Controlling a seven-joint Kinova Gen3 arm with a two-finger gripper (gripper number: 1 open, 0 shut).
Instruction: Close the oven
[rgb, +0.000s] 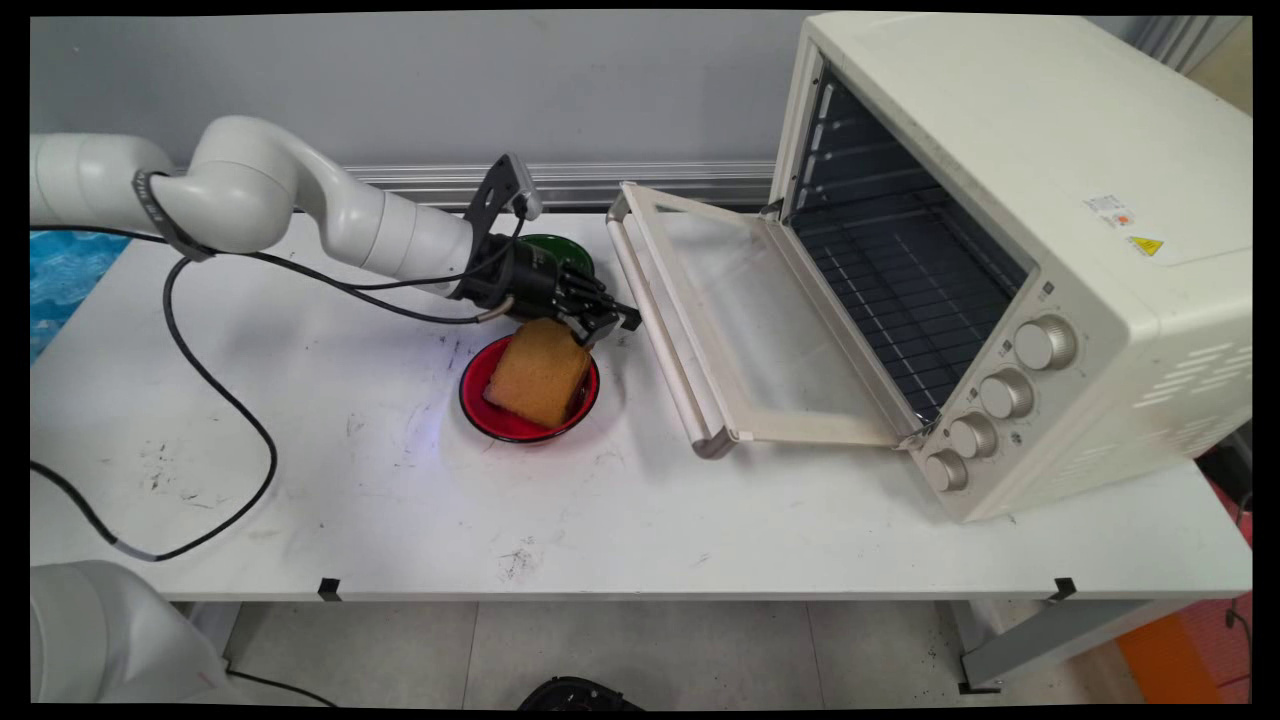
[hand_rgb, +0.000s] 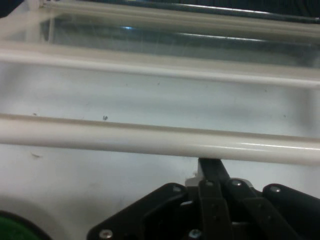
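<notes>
- Gripper (rgb: 608, 322): black, two-fingered, reaching in low over the white table (rgb: 400, 520) from 9 o'clock. It sits at the 1 o'clock edge of the red bowl (rgb: 478, 415).
- Fingers: in the hand view they (hand_rgb: 212, 172) appear drawn together, with no gap visible between them. Whether the bread's corner is pinched between them cannot be told, since no bread shows in that view.
- Slice of bread (rgb: 538, 375): brown, lying tilted in the red bowl. Its lower edge is at 6 o'clock inside the bowl, and its upper corner rises toward 1 o'clock, at or touching the gripper's tip.
- Green plate (rgb: 565, 252): at 12 o'clock from the red bowl, largely hidden behind the wrist. A green sliver of it also shows at the hand view's 7 o'clock corner.
- Toaster oven (rgb: 1050, 200): cream-coloured, at 3 o'clock from the bowl, with its door (rgb: 760, 330) folded down flat toward the bowl.
- Door handle (rgb: 660, 340): a pale bar just beside the gripper at its 3 o'clock, crossing the hand view (hand_rgb: 150, 137) directly ahead of the fingers.
- Oven rack (rgb: 900, 290): a bare wire rack; no bread is visible inside the oven.
- Cables (rgb: 230, 400): black, looping from the arm across the table at 8 o'clock.
</notes>
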